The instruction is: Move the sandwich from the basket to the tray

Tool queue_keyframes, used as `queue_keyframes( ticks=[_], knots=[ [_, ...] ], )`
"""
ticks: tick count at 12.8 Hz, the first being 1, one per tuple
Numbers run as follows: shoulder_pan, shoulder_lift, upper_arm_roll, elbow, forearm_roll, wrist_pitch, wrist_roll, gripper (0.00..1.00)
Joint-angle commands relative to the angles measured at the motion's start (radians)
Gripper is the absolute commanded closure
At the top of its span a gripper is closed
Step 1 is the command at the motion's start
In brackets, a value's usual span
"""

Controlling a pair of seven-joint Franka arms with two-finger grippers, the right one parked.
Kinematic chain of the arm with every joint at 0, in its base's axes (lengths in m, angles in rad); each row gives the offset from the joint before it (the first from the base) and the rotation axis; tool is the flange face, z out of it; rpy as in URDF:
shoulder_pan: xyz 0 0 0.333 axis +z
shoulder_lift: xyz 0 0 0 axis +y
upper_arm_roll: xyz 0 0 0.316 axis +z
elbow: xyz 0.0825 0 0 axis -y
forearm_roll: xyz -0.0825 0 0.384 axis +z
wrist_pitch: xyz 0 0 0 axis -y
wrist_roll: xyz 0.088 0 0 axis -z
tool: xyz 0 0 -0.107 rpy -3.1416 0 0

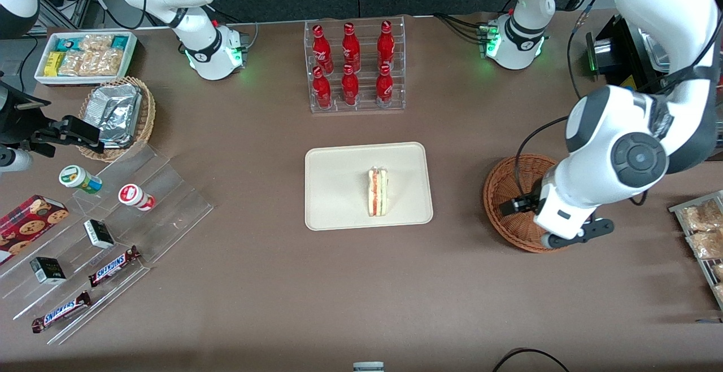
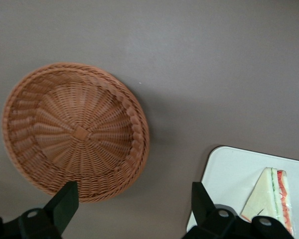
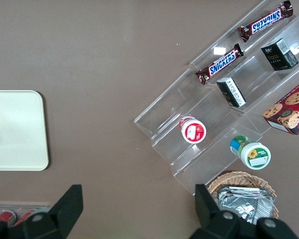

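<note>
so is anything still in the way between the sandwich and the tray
Nothing visible is. The sandwich already lies on the tray, and the basket is empty. The claw hangs open above the table beside the basket, holding nothing.

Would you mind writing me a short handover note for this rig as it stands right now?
Gripper: open, holding nothing, hanging above the table between the basket and the tray, close to the basket's rim.
Sandwich: lying on the tray, near its middle, cut edge with the red and green filling showing.
Basket: empty, toward the working arm's end of the table.
Done: the sandwich is out of the basket and released on the tray.
Left: nothing for the placement itself; the arm probably only needs to pull clear and park.
</note>
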Motion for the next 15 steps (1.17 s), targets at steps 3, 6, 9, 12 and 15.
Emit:
queue_keyframes(
  ticks=[3,6,9,12,15],
  knots=[
    [-0.083,-0.17,0.197,-0.037,-0.113,-0.118,0.208,0.0],
    [-0.119,-0.25,0.293,-0.027,-0.124,-0.267,0.411,0.0],
    [-0.152,-0.29,0.376,0.016,-0.149,-0.396,0.622,0.0],
    [-0.188,-0.354,0.425,0.016,-0.144,-0.508,0.652,0.0],
    [-0.218,-0.408,0.463,0.007,-0.144,-0.547,0.611,0.0]
  ],
)
